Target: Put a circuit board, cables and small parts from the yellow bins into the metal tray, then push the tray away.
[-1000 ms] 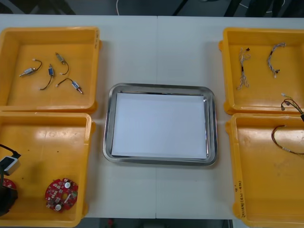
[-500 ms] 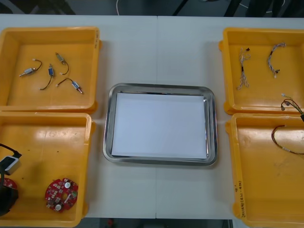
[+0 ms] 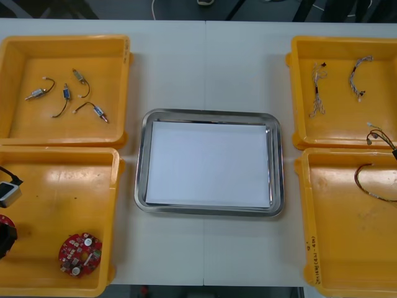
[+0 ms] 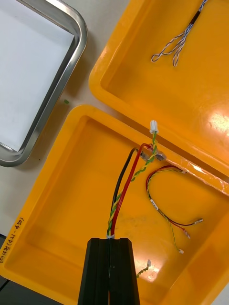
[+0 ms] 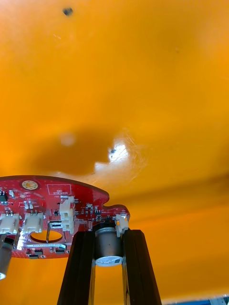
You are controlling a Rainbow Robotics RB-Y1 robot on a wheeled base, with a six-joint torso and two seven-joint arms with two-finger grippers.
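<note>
The left pincer [image 5: 109,237] is clamped on the rim of a round red circuit board [image 5: 47,202], with a silver cylinder [image 5: 109,248] on the board sitting between its black fingers. It holds the board over the floor of the near left yellow bin [image 5: 143,95] (a small white-printed label on the board reads "QC STICKER"), and a second board [image 3: 80,253] lies in that bin. The right pincer [image 4: 109,245] is closed narrowly on a cable bundle [image 4: 125,186] of red, black and yellow-green wires above the near right bin [image 4: 67,190], whose rim carries handwriting [image 4: 12,238] I cannot make out; the white-lined metal tray [image 3: 141,167] sits on the table [image 3: 205,68] between the bins.
</note>
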